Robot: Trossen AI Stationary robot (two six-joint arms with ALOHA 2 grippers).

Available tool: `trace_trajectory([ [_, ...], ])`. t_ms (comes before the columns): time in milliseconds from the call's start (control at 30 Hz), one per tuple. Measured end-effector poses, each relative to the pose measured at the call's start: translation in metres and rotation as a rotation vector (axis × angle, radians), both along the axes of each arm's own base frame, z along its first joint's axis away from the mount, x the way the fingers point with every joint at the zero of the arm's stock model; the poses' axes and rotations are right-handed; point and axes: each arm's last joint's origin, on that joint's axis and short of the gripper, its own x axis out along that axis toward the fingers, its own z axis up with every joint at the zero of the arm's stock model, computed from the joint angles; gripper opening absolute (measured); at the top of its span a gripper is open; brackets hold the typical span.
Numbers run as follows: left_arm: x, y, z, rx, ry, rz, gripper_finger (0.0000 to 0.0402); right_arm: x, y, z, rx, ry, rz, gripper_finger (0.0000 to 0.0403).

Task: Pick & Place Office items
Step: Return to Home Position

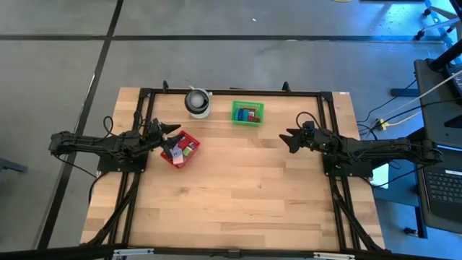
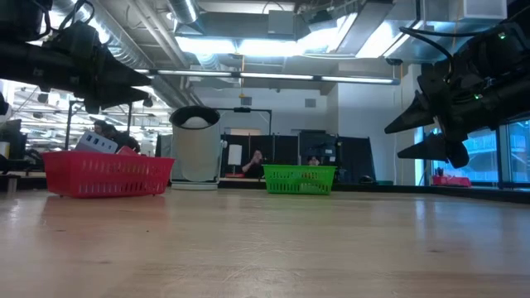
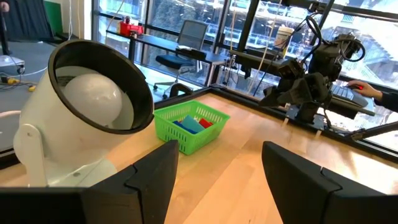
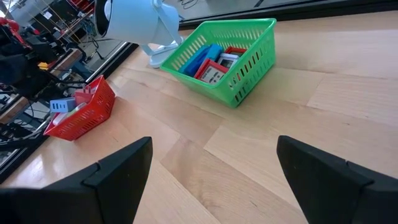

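left pincer (image 3: 217,158): fingers apart, nothing between them; raised off the tabletop (image 1: 238,195), just above the red basket (image 2: 108,175) on the side nearer its own arm
right pincer (image 4: 214,155): fingers spread wide, empty; held in the air over bare wood on the right side, well apart from both baskets, facing toward them
office items (image 4: 214,68): all that I can see sit inside the two baskets, none loose on the wood
red basket contents: a lavender piece (image 2: 98,143) pokes up over the rim, tilted; green and red bits beside it in the high view; the rest too small to tell
green basket (image 4: 252,65): near the far edge, about mid-width; holds blue pieces (image 4: 199,56) and red ones, lying jumbled
red basket position: left of centre, turned at an angle to the tabletop edges, apart from the green basket
white hooded device (image 1: 197,102): dark rim, stands at the far edge between the two baskets, closer to the red one
beyond the tabletop: a person's hand (image 3: 367,89) at a desk behind the right arm
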Motion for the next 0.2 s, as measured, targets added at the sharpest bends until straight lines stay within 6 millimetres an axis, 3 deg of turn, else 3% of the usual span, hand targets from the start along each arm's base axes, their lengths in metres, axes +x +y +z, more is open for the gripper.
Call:
trace_trajectory([
  [200, 0.0, 0.0, 0.0, 0.0, 0.0, 0.0, 0.0231, 0.0, 0.0, 0.0, 0.0, 0.0, 0.0, 0.0347],
])
